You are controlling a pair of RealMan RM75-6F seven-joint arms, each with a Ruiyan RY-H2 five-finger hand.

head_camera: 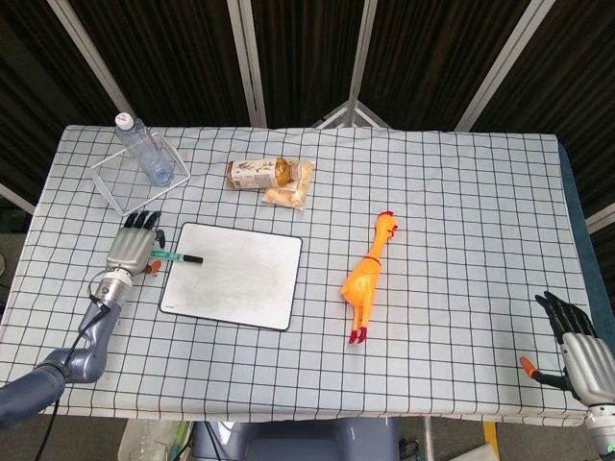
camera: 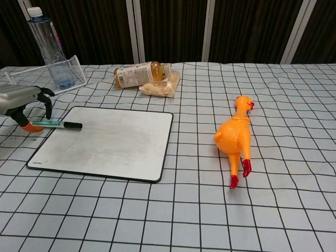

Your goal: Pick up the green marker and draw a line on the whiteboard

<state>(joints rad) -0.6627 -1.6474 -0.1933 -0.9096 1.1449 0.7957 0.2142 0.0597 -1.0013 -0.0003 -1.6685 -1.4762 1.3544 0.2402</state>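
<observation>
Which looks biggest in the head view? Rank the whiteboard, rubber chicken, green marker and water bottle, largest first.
1. Whiteboard, by far the largest.
2. Rubber chicken.
3. Water bottle, somewhat shorter than the chicken, though it sits farther from the camera, so this is unsure.
4. Green marker, the smallest, partly covered by the left robot hand.
</observation>
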